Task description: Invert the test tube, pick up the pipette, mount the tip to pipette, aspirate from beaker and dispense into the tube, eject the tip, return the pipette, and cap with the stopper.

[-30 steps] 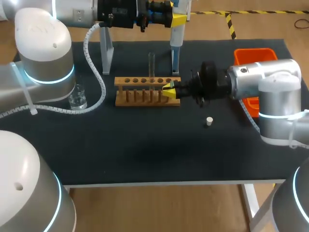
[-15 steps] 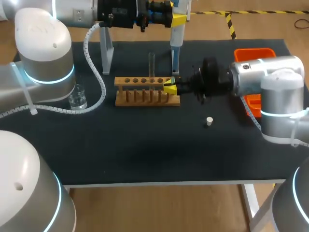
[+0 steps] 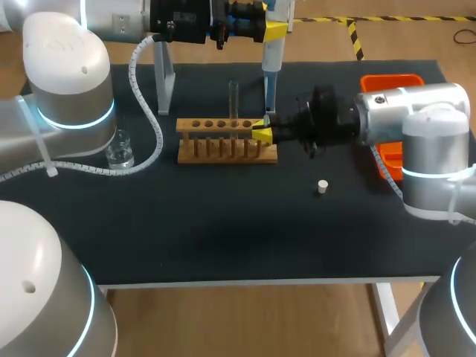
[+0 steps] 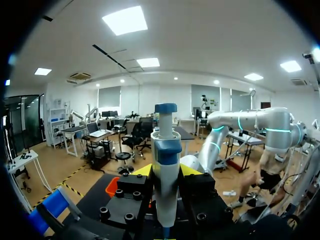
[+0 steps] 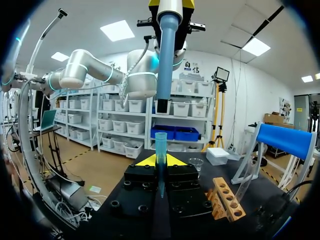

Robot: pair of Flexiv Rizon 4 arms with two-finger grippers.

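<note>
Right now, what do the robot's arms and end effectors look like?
The left arm and right arm are fat, rounded silver-grey tubes with glowing light-blue rings. A white coiled cable runs along the left arm. The left end effector and right end effector are black blocks with screw holes and bright yellow tips.

One pipette (image 3: 271, 59), one beaker (image 3: 119, 151), one stopper (image 3: 322, 187)
</note>
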